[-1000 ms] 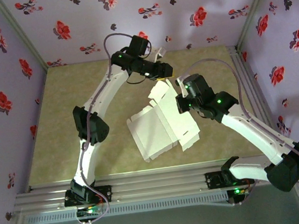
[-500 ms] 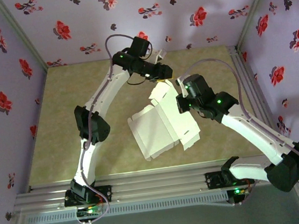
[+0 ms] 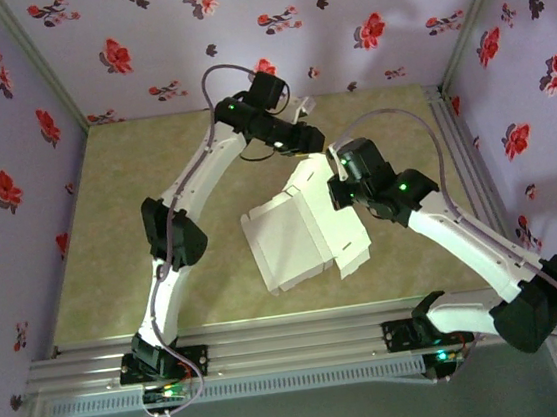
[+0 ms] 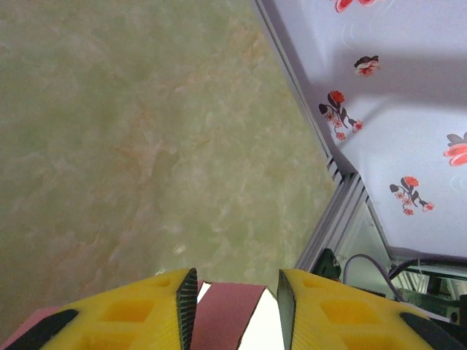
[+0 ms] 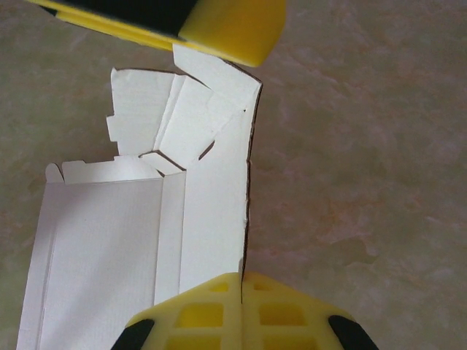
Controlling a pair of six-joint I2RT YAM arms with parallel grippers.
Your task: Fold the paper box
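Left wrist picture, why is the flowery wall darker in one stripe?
Left wrist view: a soft shadow band crosses the pale purple flowered wall; top external view: similar shadows upper right; right wrist view: the thin white card box is softly shadowed at lower left.

Bare table (image 3: 128,215) lies open to the left of the left gripper (image 3: 316,150). To its right, a raised panel of the paper box (image 3: 287,243) and the right gripper (image 3: 336,195) crowd close. The flowered wall (image 3: 337,11) rises near beyond.

The paper box (image 5: 102,240) is matt, finely textured card; the table (image 4: 109,146) looks smooth and marbled.
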